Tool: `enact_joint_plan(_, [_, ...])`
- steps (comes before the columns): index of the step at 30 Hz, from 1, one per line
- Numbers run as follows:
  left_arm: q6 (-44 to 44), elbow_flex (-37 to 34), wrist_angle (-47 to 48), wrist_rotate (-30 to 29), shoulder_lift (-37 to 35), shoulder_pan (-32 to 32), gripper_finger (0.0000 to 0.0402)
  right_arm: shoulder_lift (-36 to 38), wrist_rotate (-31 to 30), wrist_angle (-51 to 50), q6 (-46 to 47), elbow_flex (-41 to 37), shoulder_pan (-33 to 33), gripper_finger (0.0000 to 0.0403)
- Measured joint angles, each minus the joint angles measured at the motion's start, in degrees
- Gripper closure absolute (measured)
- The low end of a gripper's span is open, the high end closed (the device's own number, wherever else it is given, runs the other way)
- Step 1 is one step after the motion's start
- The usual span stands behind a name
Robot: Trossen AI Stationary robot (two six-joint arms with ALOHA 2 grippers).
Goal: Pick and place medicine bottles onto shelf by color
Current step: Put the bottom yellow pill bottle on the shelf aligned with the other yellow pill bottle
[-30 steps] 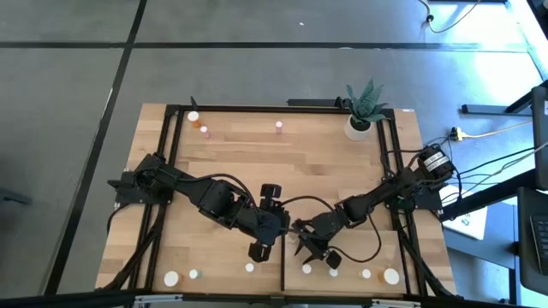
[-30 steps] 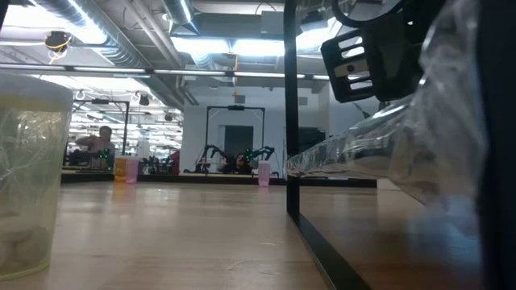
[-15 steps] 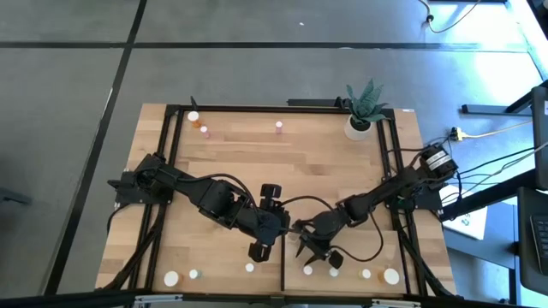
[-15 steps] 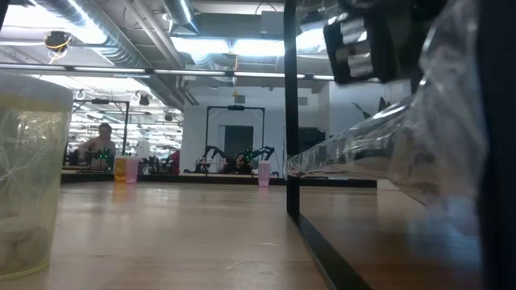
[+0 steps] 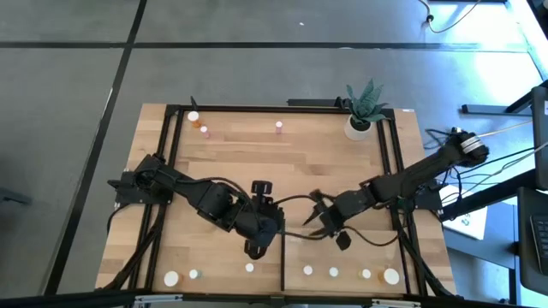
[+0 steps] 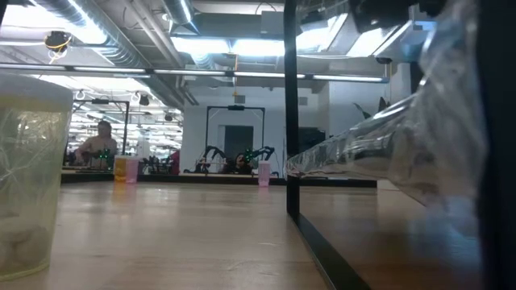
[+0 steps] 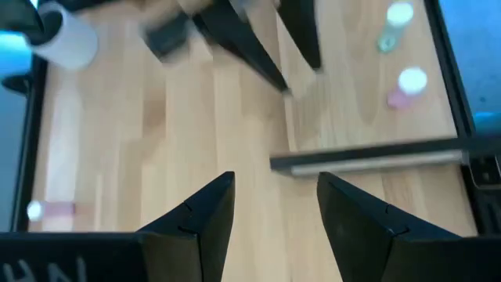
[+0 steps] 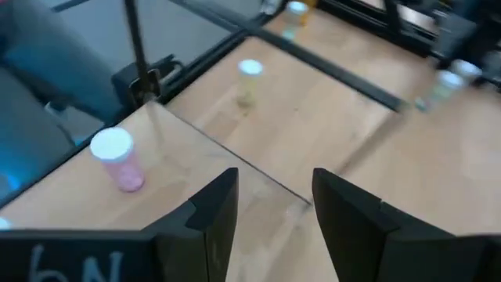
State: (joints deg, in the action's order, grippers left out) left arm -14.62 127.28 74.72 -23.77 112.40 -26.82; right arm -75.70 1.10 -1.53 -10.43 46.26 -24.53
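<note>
The shelf [image 5: 377,255], a light-wood panel with a thin dark upright edge [image 5: 282,267], lies at the near right. Several white-capped medicine bottles stand along its near side, among them a small one [image 5: 306,270] and a larger one [image 5: 391,275]. More bottles stand at the near left [image 5: 172,278] and far left [image 5: 204,130]. My left gripper [image 5: 254,251] hangs open just left of the upright edge. My right gripper [image 5: 313,212] is open above the shelf's far side. A pink bottle [image 8: 117,160] shows in the right wrist view, and nothing is between either gripper's fingers.
A white plant pot [image 5: 358,127] stands at the far right. A pink bottle [image 5: 279,127] stands alone at the far middle. Black frame rails [image 5: 171,154] run along the table's sides. In the low view a big pale bottle [image 6: 24,177] stands close at the left.
My right gripper has risen from just above the shelf's near bottles and drawn back toward the table's far right, staying open. It has left the low view upward. The bottles on the shelf have kept their places.
</note>
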Motion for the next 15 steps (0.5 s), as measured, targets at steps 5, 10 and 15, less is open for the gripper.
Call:
enact_joint_plan(5, [-5.8,0.0,5.0,-3.4,0.0,-2.6,0.0225,5.7,-2.7,-8.7,2.8,1.5,0.0,0.0236])
enact_joint_plan(10, [-14.0,0.0,10.7,-6.7,0.0,-5.3,0.0225,6.4,-7.3,-21.0,4.2,8.6,-0.2,0.0236])
enact_joint_plan(15, [-22.6,0.0,15.4,-6.8,0.0,-7.1,0.0225,6.4,-7.6,-28.7,4.3,14.4,-0.2,0.0236])
